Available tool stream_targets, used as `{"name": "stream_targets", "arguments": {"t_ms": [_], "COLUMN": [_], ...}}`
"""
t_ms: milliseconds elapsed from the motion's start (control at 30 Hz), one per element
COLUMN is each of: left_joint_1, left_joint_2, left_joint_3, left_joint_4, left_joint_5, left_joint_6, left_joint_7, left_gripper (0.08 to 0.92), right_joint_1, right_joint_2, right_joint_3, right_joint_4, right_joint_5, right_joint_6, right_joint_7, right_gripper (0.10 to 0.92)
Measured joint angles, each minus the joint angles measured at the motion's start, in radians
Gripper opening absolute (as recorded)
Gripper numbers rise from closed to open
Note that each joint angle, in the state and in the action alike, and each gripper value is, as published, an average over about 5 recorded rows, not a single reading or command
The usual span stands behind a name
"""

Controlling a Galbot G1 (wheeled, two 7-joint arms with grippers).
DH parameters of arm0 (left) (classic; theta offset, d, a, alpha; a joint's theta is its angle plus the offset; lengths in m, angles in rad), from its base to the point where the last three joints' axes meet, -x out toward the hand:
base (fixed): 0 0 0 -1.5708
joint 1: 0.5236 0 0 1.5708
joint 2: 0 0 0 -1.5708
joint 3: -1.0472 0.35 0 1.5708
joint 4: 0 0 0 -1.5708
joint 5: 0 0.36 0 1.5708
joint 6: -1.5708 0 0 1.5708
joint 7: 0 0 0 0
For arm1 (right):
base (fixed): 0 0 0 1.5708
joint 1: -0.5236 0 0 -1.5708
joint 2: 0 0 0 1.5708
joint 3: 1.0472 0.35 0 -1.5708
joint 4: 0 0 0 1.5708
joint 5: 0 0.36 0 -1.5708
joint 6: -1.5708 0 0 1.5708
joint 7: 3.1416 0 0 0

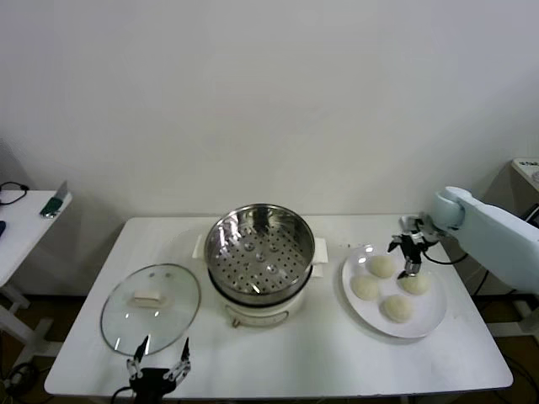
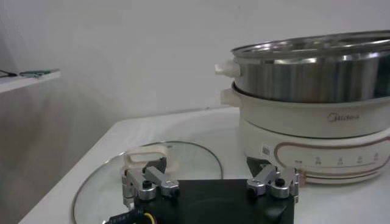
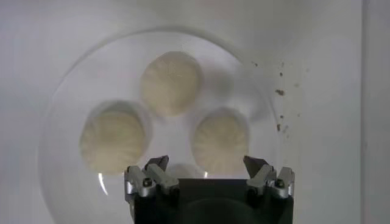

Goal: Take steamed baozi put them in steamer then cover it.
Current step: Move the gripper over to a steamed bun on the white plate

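Four cream-white baozi lie on a flat white plate (image 1: 429, 320) at the table's right: (image 1: 381, 266), (image 1: 365, 288), (image 1: 413, 284), (image 1: 397, 308). My right gripper (image 1: 410, 257) hangs open and empty just above the plate's far side. In the right wrist view (image 3: 205, 163) it is open over the plate (image 3: 67, 109), with three baozi in full sight (image 3: 172, 82), (image 3: 114, 137), (image 3: 220, 141); the fourth is mostly hidden under it. The steel steamer (image 1: 257, 252) stands uncovered at the centre, its perforated tray empty. My left gripper (image 1: 158, 366) waits open near the front edge, by the glass lid (image 1: 150, 307).
The left wrist view shows the left gripper (image 2: 207, 165) open just before the glass lid (image 2: 183, 164) with its cream handle (image 2: 143, 156), the steamer (image 2: 311, 91) beside it. A side table (image 1: 25, 219) stands at far left. Crumbs (image 3: 280, 91) lie beside the plate.
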Motion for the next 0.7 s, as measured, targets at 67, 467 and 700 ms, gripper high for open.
{"name": "stream_targets", "arguments": {"t_ms": [67,467,700], "left_joint_1": [0.0,-0.004,-0.005], "left_joint_2": [0.0,0.002,0.004], "left_joint_3": [0.0,-0.001,0.002], "left_joint_4": [0.001,0.008,0.009], "left_joint_5": [0.0,-0.004,-0.003], "left_joint_6": [-0.002,-0.004,-0.009], "left_joint_7": [0.0,0.0,-0.002], "left_gripper": [0.823,0.823,0.823], "right_joint_1": [-0.004,-0.041,-0.05], "right_joint_2": [0.027,0.117,0.126], "right_joint_3": [0.0,0.041,0.058], "right_joint_4": [-0.033,-0.157,-0.163], "right_joint_5": [-0.016,-0.087,-0.09], "right_joint_6": [0.005,0.027,0.035], "right_joint_7": [0.0,0.013,0.024], "right_gripper": [0.823,0.753,0.632]}}
